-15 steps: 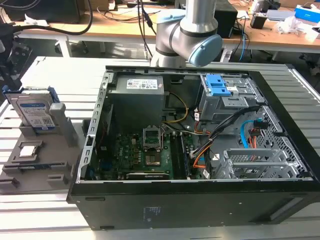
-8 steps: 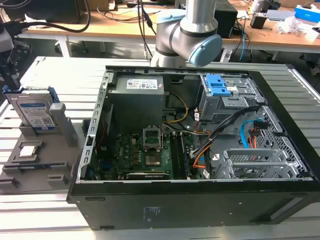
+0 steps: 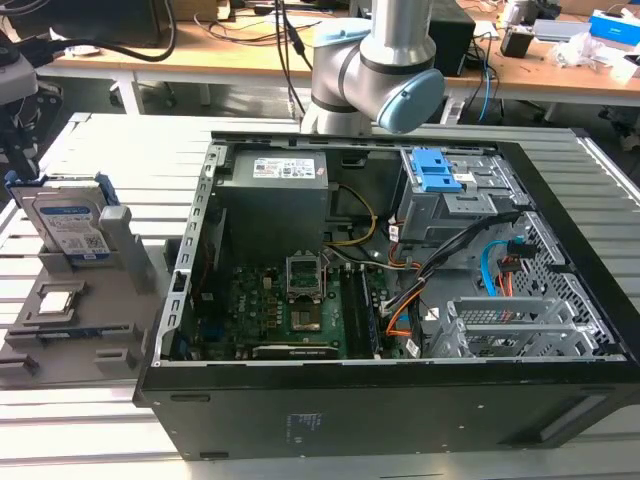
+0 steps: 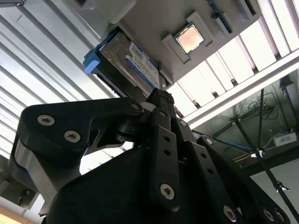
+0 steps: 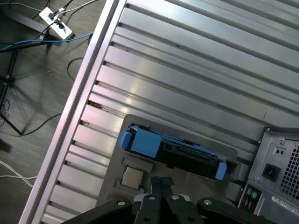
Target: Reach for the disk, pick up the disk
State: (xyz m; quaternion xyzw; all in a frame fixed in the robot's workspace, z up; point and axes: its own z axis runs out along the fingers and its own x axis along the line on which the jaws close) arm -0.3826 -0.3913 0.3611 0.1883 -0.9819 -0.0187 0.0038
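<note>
We see the disk (image 3: pixel 65 222) standing on edge in a slot of the grey holder (image 3: pixel 90 325), its labelled face upright and a blue side rail at each end. The holder lies on the slotted metal table (image 5: pixel 196 56), with the open computer case (image 3: pixel 400 400) just beside it. In the first wrist view the gripper (image 5: pixel 161 181) hangs above the holder's flat part, its jaws drawn together with nothing between them. The disk's top edge lies ahead of the fingertips, apart from them and untouched, and its long side runs across the line along which the jaws point. The processor chip (image 5: pixel 132 177) sits in its pocket on the holder, farther from the fingertips than the disk is. The arm (image 3: pixel 375 60) holds still over the holder.
</note>
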